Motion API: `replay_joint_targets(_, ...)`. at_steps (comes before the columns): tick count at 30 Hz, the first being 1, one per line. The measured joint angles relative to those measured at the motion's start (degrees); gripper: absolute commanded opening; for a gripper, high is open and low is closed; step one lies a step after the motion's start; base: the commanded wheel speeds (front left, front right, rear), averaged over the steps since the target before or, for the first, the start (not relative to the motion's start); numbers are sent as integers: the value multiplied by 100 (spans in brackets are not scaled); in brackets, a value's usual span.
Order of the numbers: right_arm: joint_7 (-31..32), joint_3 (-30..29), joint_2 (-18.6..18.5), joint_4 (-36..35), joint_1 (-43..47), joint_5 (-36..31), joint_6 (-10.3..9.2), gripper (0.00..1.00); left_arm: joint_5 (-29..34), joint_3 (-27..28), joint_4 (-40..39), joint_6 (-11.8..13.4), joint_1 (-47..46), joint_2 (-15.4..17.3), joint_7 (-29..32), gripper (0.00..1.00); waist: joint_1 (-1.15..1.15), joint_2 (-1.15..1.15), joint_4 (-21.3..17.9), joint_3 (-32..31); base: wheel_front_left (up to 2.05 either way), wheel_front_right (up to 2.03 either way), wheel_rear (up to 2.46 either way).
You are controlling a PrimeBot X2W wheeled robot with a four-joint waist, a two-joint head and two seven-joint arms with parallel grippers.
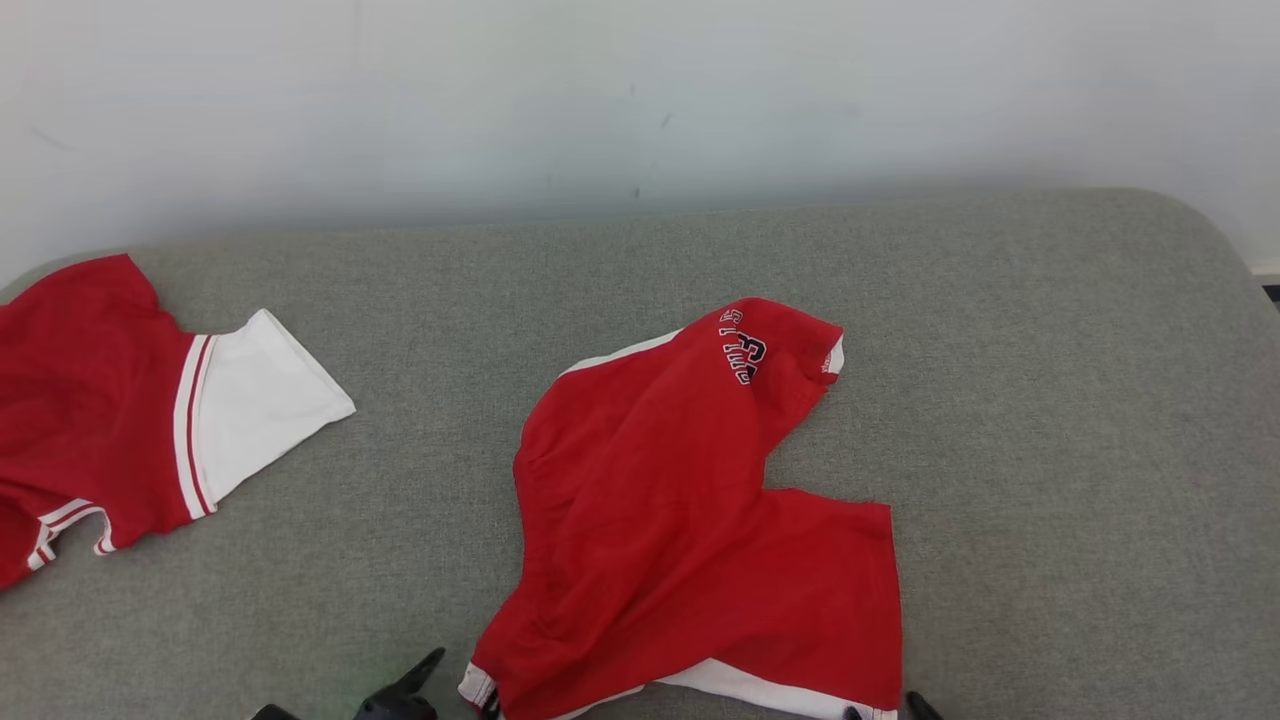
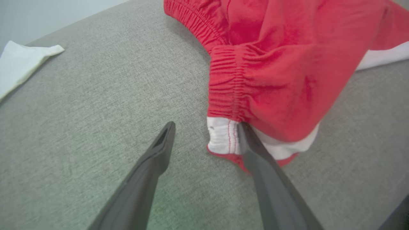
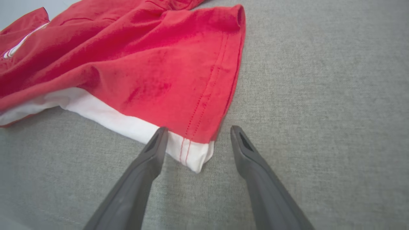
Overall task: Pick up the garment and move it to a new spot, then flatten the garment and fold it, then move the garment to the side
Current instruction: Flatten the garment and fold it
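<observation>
Left gripper and right gripper are gaping, released, at the near corners of the crumpled red-and-white cotton shorts, which are probably handling light and limp and are best pinched there.

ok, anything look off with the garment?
The red shorts lie rumpled, not flat: far leg twisted over, waistband bunched near the left end effector. A second red-and-white garment sprawls at the far left. No damage visible.
</observation>
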Motion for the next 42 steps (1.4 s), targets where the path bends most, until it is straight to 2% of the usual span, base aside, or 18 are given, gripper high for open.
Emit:
replay_joint_targets(1, 0, 45, 2, 51, -10, 1, 0, 100, -97, -81, 57, 0, -12, -8, 0, 87, 0, 0, -2, -2, 0, 0, 0)
replay_joint_targets(2, 0, 94, 1, 110, -20, 3, 0, 100, -153, -149, 110, 0, -12, -14, 0, 87, 0, 0, -2, -5, 0, 0, 0)
replay_joint_targets(4, -4, 219, -1, 278, -75, 18, 0, 100, -240, -245, 145, 0, -29, -33, 0, 42, 0, 0, -2, -13, 0, 0, 0)
replay_joint_targets(5, -12, 270, 4, 364, -104, 49, 0, 90, -300, -281, 151, 0, -31, -55, 0, 0, 0, 0, -2, -22, 0, 0, 0)
replay_joint_targets(6, -19, 296, 14, 425, -140, 64, 0, 16, -334, -307, 154, 0, -31, -75, 0, 0, 0, 0, -2, -32, 0, 0, 0)
replay_joint_targets(7, -16, 309, 23, 457, -172, 67, 0, 0, -369, -326, 153, 0, -31, -76, 0, 0, 0, 0, -1, -42, 0, 0, 0)
replay_joint_targets(12, 0, 192, 21, 144, -168, 107, 0, 0, -493, -33, -158, 18, 147, -35, 1, 0, 0, 0, -7, -130, 0, 0, 0)
replay_joint_targets(20, -1, -123, -344, -808, 224, 307, 0, 0, -339, 489, -1277, 145, 765, -46, 0, 0, 0, 0, 30, -251, 0, 0, 0)
replay_joint_targets(26, 10, -11, -594, -1163, -275, 471, 0, 0, -270, 661, -1719, 133, 557, 7, 1, 0, 0, 0, -7, -195, 0, 0, 0)
replay_joint_targets(30, 157, 92, -808, -1225, -1159, 731, 0, 0, -297, 644, -1894, 54, -286, 162, 113, 0, 0, 0, -33, -45, 0, 0, 0)
replay_joint_targets(35, 445, 183, -1042, -1080, -2746, 1204, 0, 0, -627, 556, -2006, 1, -1968, 355, 588, 0, 0, 0, -44, 321, 0, 0, 0)
replay_joint_targets(42, 1196, 185, -1209, -558, -5656, 1935, 0, 0, -1882, 420, -1605, 0, -4777, 390, 1397, 0, 2, 1, -62, 1138, 0, 0, 0)
